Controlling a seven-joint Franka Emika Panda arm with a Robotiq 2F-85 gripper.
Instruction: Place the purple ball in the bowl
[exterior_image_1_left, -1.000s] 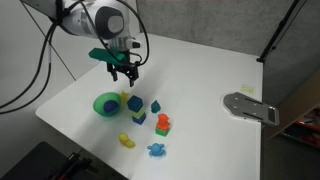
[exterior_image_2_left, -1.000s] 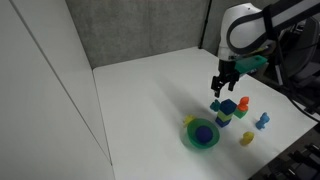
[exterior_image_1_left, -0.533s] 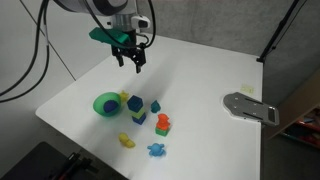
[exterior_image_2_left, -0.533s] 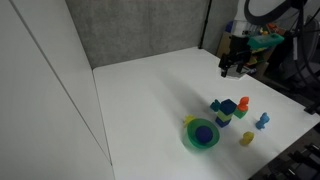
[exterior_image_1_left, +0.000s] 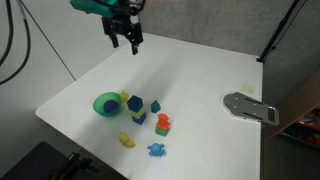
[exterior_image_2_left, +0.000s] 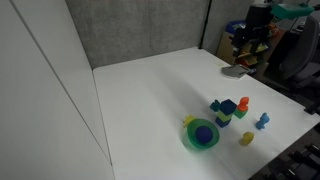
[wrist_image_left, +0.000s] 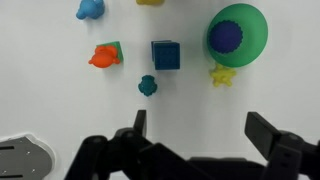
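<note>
Wrist view, looking straight down: the purple ball (wrist_image_left: 226, 37) sits inside the green bowl (wrist_image_left: 256, 30), with a yellow star toy (wrist_image_left: 220, 75) just beside the rim. The gripper (wrist_image_left: 200, 135) has its fingers spread wide, with nothing between them. Only from outside do you see its height: in an exterior view it hangs high over the far side of the white table (exterior_image_1_left: 200, 70), well apart from the toys. That view clearly shows the ball.

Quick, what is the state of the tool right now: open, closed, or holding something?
Tool: open, fingers wide apart, holding nothing. The small purple ball lies in the bright green round plastic bowl.
</note>
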